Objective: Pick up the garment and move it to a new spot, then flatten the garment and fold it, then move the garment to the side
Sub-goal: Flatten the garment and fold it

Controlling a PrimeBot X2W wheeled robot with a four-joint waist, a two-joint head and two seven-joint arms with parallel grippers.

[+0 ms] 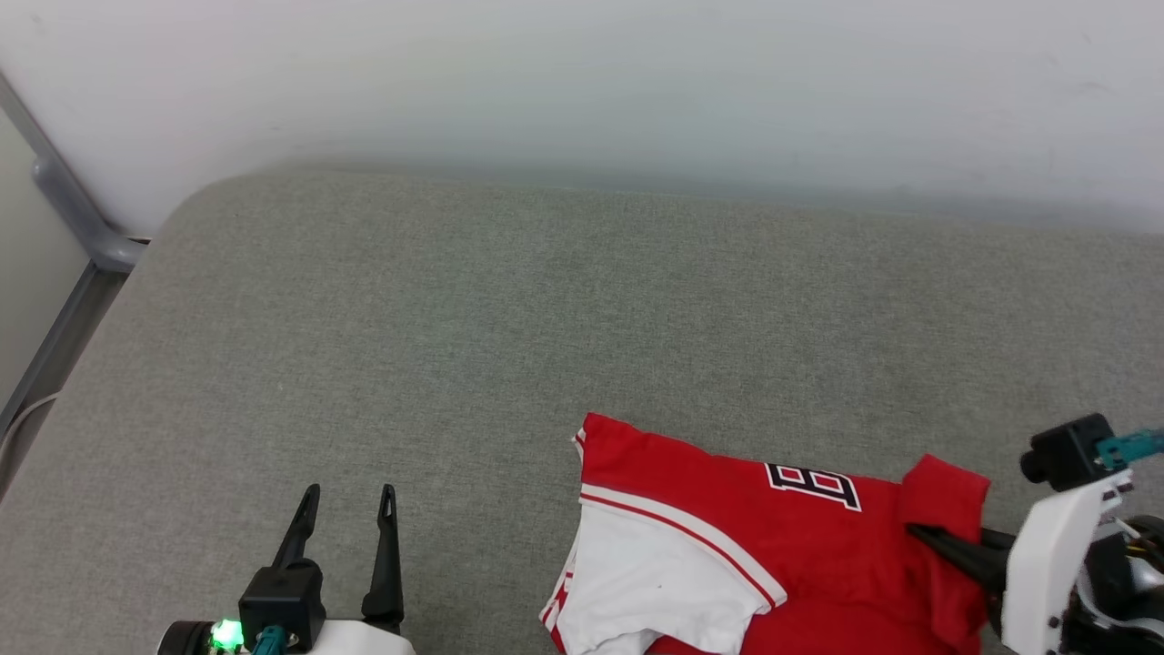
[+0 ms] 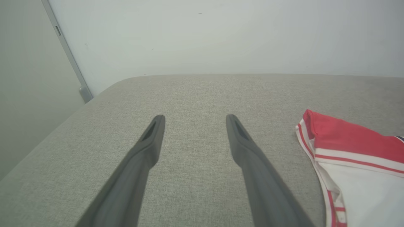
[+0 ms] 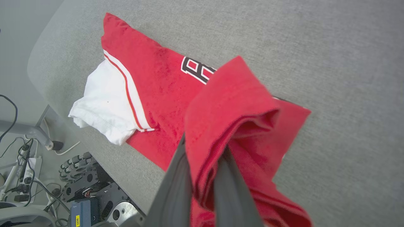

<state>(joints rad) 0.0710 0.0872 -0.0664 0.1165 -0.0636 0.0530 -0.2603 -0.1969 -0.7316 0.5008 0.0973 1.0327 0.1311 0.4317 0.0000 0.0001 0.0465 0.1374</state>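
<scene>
Garment on table: right gripper pinches a red fold, plainest in right wrist view; left gripper spread, empty.

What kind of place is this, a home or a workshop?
Probably a lab or test room: a grey fabric-covered table against a bare white wall, with a power strip and loose cables on the floor.

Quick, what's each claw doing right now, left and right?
Left claw: open, holding nothing, above the grey surface.
Right claw: closed on a fold of the red garment.
</scene>
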